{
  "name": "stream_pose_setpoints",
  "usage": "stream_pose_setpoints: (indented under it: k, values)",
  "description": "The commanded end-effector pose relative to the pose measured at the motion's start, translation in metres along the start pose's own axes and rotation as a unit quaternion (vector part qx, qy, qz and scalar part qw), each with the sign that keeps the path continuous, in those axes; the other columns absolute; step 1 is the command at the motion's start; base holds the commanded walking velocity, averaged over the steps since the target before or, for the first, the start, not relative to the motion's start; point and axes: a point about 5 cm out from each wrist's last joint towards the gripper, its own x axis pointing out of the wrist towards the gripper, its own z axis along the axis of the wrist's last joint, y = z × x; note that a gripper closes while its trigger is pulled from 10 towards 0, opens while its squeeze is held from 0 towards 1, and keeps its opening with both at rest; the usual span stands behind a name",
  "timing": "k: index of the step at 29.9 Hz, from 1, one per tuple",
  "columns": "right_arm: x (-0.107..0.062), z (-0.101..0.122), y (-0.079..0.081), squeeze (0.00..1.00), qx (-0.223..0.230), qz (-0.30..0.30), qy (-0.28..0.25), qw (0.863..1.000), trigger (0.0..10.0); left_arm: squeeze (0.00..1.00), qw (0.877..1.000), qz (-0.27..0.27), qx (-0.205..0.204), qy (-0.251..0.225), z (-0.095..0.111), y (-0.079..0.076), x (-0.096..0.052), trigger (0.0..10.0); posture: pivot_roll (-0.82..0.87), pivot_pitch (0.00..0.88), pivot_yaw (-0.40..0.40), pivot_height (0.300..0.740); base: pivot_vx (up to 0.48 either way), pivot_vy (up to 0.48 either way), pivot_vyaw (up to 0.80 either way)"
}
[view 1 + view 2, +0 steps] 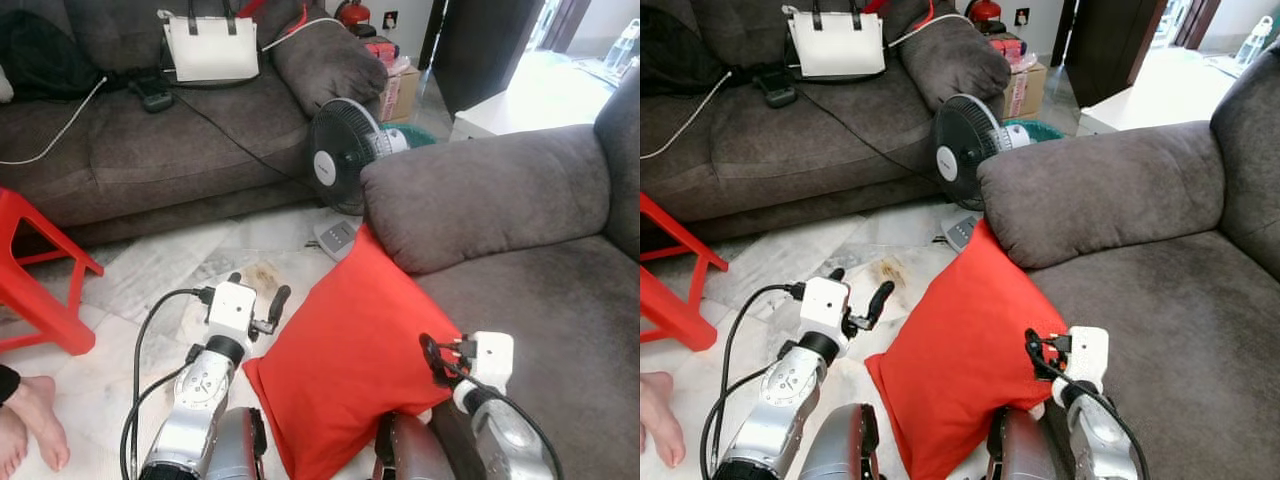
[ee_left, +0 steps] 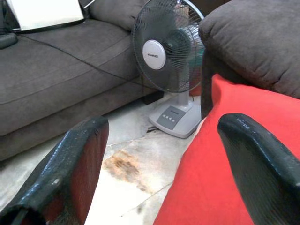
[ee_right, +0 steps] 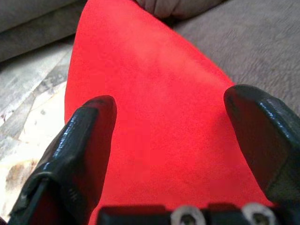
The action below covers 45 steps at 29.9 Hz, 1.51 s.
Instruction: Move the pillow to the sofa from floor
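Red pillow (image 1: 350, 355) leans against the sofa (image 1: 540, 300) front edge, its bottom cut off; left pincer (image 2: 161, 164) and right pincer (image 3: 171, 140) both spread.

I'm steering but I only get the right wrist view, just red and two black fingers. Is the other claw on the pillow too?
Observer: No. The left claw is open beside the pillow, over the marble floor, not touching it.
Operator: Where is the pillow?
Observer: It leans against the front of the grey sofa, its top corner under the armrest.
Operator: Anything close by I could bump?
Observer: A black fan stands on the floor just beyond the pillow's top corner.
Operator: Anybody around?
Observer: A person's bare feet are at the robot's far left, near a red stool.
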Motion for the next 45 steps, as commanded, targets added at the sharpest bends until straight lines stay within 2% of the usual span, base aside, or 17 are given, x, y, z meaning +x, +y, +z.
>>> stream_pose_setpoints:
  k: [1, 9, 14, 15, 20, 24, 35, 45]
  values:
    - [0.0, -0.002, -0.002, 0.0, 0.001, -0.01, 0.004, 1.0, 10.0, 0.0, 1.0, 0.004, -0.002, 0.007, -0.002, 0.002, -0.001, 10.0, 0.15, 0.047, -0.034, 0.594, 0.0, 0.0, 0.0]
    - [0.004, 0.004, -0.006, 0.0, 0.006, -0.034, -0.014, 0.999, 10.0, 0.0, 1.0, 0.006, -0.002, 0.006, -0.002, 0.002, -0.001, 10.0, 0.15, 0.052, -0.038, 0.594, 0.0, 0.0, 0.0]
    - [0.003, 0.011, -0.021, 0.0, 0.001, -0.082, -0.031, 0.996, 10.0, 0.0, 1.0, 0.006, -0.003, 0.006, -0.002, 0.002, -0.002, 10.0, 0.15, 0.056, -0.036, 0.594, 0.0, 0.0, 0.0]
    - [0.001, 0.012, -0.029, 0.0, 0.0, -0.106, -0.031, 0.994, 10.0, 0.0, 1.0, 0.006, -0.003, 0.006, -0.001, 0.002, -0.002, 10.0, 0.15, 0.057, -0.034, 0.594, 0.0, 0.0, 0.0]
    - [-0.002, 0.012, -0.041, 0.0, -0.017, -0.133, -0.021, 0.991, 10.0, 0.0, 1.0, 0.004, 0.0, 0.006, -0.001, 0.003, -0.002, 10.0, 0.15, 0.061, -0.032, 0.594, 0.0, 0.0, 0.0]
    - [-0.001, 0.011, -0.041, 0.0, -0.019, -0.134, -0.016, 0.991, 10.0, 0.0, 1.0, 0.002, 0.0, 0.008, -0.002, 0.002, -0.002, 10.0, 0.15, 0.06, -0.032, 0.594, 0.0, 0.0, 0.0]
    - [0.007, 0.006, -0.023, 0.0, -0.012, -0.065, 0.017, 0.998, 10.0, 0.0, 1.0, -0.003, 0.001, 0.016, -0.004, 0.001, -0.001, 10.0, 0.15, 0.066, -0.031, 0.594, 0.0, 0.0, 0.0]
    - [0.009, 0.004, -0.018, 0.0, -0.021, -0.062, 0.03, 0.997, 10.0, 0.0, 1.0, -0.005, 0.0, 0.021, -0.005, 0.0, -0.002, 10.0, 0.16, 0.074, -0.034, 0.594, 0.0, 0.0, 0.0]
